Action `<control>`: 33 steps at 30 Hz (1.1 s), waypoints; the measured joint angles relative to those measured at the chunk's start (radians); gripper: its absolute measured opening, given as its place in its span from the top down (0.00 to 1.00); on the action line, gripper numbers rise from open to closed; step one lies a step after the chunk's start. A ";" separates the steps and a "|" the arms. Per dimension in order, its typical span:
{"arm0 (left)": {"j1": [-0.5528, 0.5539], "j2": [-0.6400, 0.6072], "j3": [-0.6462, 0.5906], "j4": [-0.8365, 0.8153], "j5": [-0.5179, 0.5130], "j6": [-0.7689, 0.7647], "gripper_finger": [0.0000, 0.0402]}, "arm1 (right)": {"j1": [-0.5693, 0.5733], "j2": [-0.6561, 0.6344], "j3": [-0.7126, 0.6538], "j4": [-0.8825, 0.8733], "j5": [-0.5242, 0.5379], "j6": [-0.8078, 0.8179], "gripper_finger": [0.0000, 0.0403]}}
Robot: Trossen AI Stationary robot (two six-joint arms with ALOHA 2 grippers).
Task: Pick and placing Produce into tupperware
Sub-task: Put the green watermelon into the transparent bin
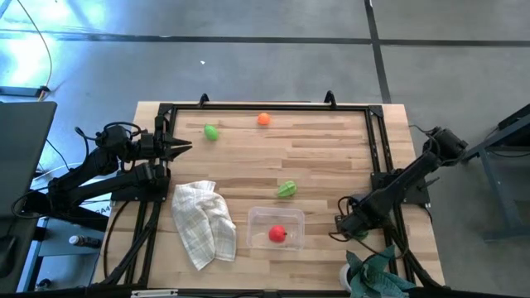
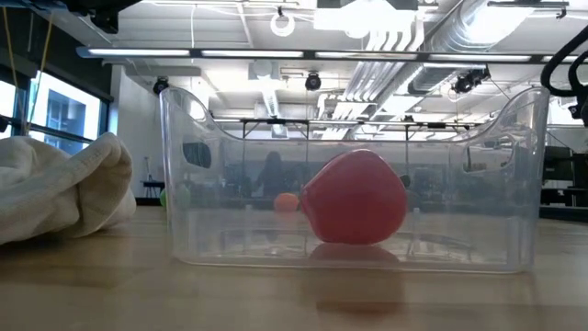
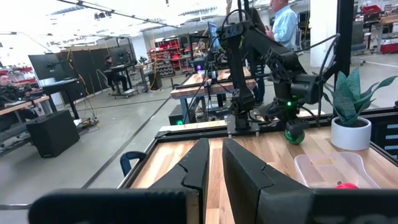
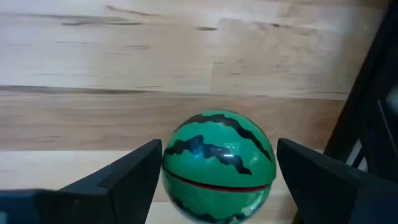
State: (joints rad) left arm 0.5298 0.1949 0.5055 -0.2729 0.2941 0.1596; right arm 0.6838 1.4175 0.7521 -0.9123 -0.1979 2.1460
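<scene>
Striped green melon (image 4: 219, 167) between the right hand's (image 1: 354, 228) wide-apart fingers.
Red produce (image 1: 277, 234) lies in the tupperware (image 1: 256, 220); left hand (image 1: 184, 146) narrow, empty.

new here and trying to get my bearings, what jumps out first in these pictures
The red toy fruit lying alone inside the small clear plastic container near the table's front edge catches the eye first. Next is the striped green watermelon ball between the right gripper's open fingers at the table's right edge. A crumpled white checked cloth lies just left of the container, while the left gripper waits shut at the far left.
</scene>
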 joint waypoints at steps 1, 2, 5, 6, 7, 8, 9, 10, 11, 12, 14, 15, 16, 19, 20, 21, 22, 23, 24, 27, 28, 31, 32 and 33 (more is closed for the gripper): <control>0.000 0.000 0.000 0.000 0.000 0.000 0.91 | 0.000 0.008 0.000 0.007 -0.003 0.001 0.23; 0.000 0.000 0.000 0.000 0.000 0.000 0.91 | 0.000 0.014 0.000 0.017 -0.006 0.001 0.23; 0.000 0.000 0.000 0.000 0.000 0.000 0.91 | 0.000 0.031 0.000 0.050 -0.017 0.011 0.23; 0.000 0.000 0.000 0.000 0.000 0.000 0.91 | 0.000 0.038 0.000 0.060 -0.021 0.022 0.23; 0.000 0.000 0.000 0.000 0.000 0.000 0.91 | 0.000 0.043 0.000 0.067 -0.027 0.030 0.23; 0.000 0.000 0.000 0.000 0.000 0.000 0.91 | 0.000 0.048 0.000 0.073 -0.035 0.037 0.23; 0.000 0.000 0.000 0.000 0.000 0.000 0.91 | 0.000 0.054 0.000 0.076 -0.042 0.050 0.23; 0.000 0.000 0.000 0.000 0.000 0.000 0.91 | 0.000 0.059 0.000 0.077 -0.043 0.055 0.23; 0.000 0.000 0.000 0.000 0.000 0.000 0.91 | 0.000 0.062 0.000 0.078 -0.042 0.062 0.23; 0.000 0.000 0.000 0.000 0.000 0.000 0.91 | 0.000 0.065 0.000 0.081 -0.043 0.076 0.23; 0.000 0.000 0.000 0.000 0.000 0.000 0.91 | 0.000 0.070 0.000 0.084 -0.042 0.081 0.23; 0.000 0.000 0.000 0.000 0.000 0.000 0.91 | 0.000 0.070 0.000 0.084 -0.043 0.083 0.23; 0.000 0.000 0.000 0.000 0.000 0.000 0.91 | 0.000 0.070 0.000 0.084 -0.043 0.095 0.23; 0.000 0.000 0.000 0.000 0.000 0.000 0.91 | 0.002 0.070 0.000 0.092 -0.048 0.106 0.23; 0.000 0.000 0.000 0.000 0.000 0.000 0.91 | 0.004 0.070 0.000 0.098 -0.048 0.106 0.23; 0.000 0.000 0.000 0.000 0.000 0.000 0.91 | 0.004 0.070 0.000 0.103 -0.049 0.106 0.23; 0.000 0.000 0.000 0.000 0.000 0.000 0.91 | 0.005 0.070 0.000 0.105 -0.050 0.110 0.23; 0.000 0.000 0.000 0.000 0.000 0.000 0.91 | 0.007 0.070 0.000 0.106 -0.050 0.117 0.23; 0.000 0.000 0.000 0.000 0.000 0.000 0.91 | 0.010 0.070 0.000 0.110 -0.050 0.124 0.23; 0.000 0.000 0.000 0.000 0.000 0.000 0.91 | 0.021 0.070 -0.002 0.128 -0.049 0.139 0.23; 0.000 0.000 0.000 0.000 0.000 0.000 0.91 | 0.025 0.070 -0.008 0.142 -0.049 0.147 0.23; 0.000 0.000 0.000 0.000 0.000 0.000 0.91 | 0.038 0.070 -0.040 0.210 -0.049 0.169 0.23; 0.000 0.000 0.000 0.000 0.000 0.000 0.91 | 0.039 0.070 -0.050 0.231 -0.049 0.173 0.23; 0.000 0.000 0.000 0.000 0.000 0.000 0.91 | 0.039 0.070 -0.059 0.248 -0.047 0.173 0.23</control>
State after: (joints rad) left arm 0.5297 0.1950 0.5053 -0.2729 0.2942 0.1596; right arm 0.7231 1.4876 0.6930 -0.6648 -0.2447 2.3192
